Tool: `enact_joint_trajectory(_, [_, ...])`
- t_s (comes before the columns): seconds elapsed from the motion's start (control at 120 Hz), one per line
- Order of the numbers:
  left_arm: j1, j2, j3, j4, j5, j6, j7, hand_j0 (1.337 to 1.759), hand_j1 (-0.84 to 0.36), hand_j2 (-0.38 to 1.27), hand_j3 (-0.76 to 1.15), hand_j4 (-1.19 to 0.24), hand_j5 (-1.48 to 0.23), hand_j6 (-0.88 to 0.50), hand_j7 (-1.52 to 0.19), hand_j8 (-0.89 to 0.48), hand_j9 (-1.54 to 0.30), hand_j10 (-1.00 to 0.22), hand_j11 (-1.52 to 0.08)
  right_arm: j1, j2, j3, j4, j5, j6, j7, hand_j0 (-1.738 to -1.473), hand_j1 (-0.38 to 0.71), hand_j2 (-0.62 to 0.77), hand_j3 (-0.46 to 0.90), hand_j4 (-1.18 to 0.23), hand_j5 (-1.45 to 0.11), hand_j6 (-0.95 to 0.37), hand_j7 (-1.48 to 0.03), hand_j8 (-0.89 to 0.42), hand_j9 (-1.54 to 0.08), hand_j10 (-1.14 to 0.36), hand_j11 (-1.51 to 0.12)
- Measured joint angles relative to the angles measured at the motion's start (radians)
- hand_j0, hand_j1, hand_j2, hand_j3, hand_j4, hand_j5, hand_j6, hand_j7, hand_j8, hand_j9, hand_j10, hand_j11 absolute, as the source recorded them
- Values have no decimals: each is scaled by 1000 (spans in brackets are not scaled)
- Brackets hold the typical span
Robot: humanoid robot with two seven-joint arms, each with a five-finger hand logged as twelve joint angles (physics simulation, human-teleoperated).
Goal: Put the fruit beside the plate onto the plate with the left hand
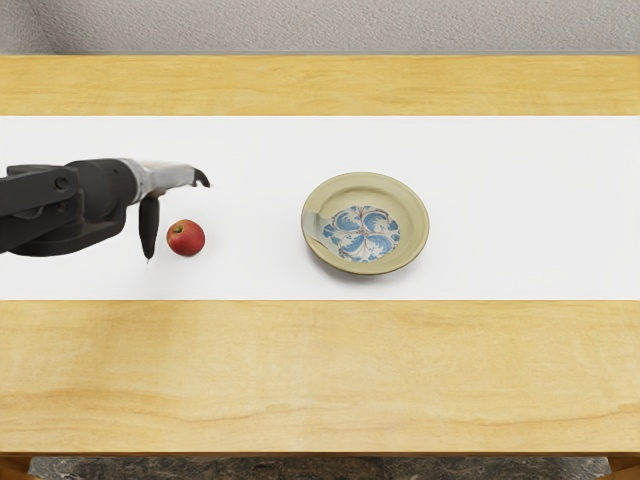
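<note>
Your left hand [160,195] is at the frame's left edge, fingers spread, holding nothing. The apple [185,238] sits on the white runner [520,200] just right of and slightly below the hand, next to the down-pointing finger [148,232]; I can't tell if they touch. It's round, so there's no axis to line up with. The plate [412,205] is well apart to the right, at frame centre. Only your left arm shows. You'll likely need a short drop toward lower right to close on the apple, then a carry right.
</note>
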Motion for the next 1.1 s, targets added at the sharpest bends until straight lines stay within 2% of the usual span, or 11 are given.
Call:
enact_joint_trajectory(0.25, [18,-35,11,6,47,30,0,1658,27,56,0,-274,-351,-275,-351,-275,-351,-273,-351,-2,0,-1,0,0,0,0,-1658,-331,-3,0,-15,-20,-15,-20,-15,-20,-15,-20])
enact_joint_trajectory(0.317, [73,-35,12,6,75,54,0,1658,15,58,0,-283,-364,-284,-364,-284,-364,-283,-364,-3,0,-2,0,0,0,0,-1658,-331,-3,0,-15,-20,-15,-20,-15,-20,-15,-20])
enact_joint_trajectory(0.875, [126,-38,13,14,184,175,0,1658,-7,63,0,-303,-389,-304,-389,-304,-389,-303,-389,-3,0,-2,0,0,0,0,-1658,-331,-3,0,-15,-19,-15,-20,-15,-20,-15,-20])
enact_joint_trajectory(0.933, [138,-78,14,19,189,183,0,1658,-7,63,0,-303,-390,-304,-389,-304,-389,-303,-389,-3,0,-2,0,0,0,0,-1658,-331,-3,0,-15,-19,-15,-20,-15,-20,-15,-20])
enact_joint_trajectory(1.1, [152,-90,20,36,195,192,0,1658,-9,64,0,-304,-391,-305,-391,-305,-391,-304,-390,-3,0,-2,0,0,0,0,-1658,-331,-3,0,-15,-19,-15,-20,-15,-20,-15,-20])
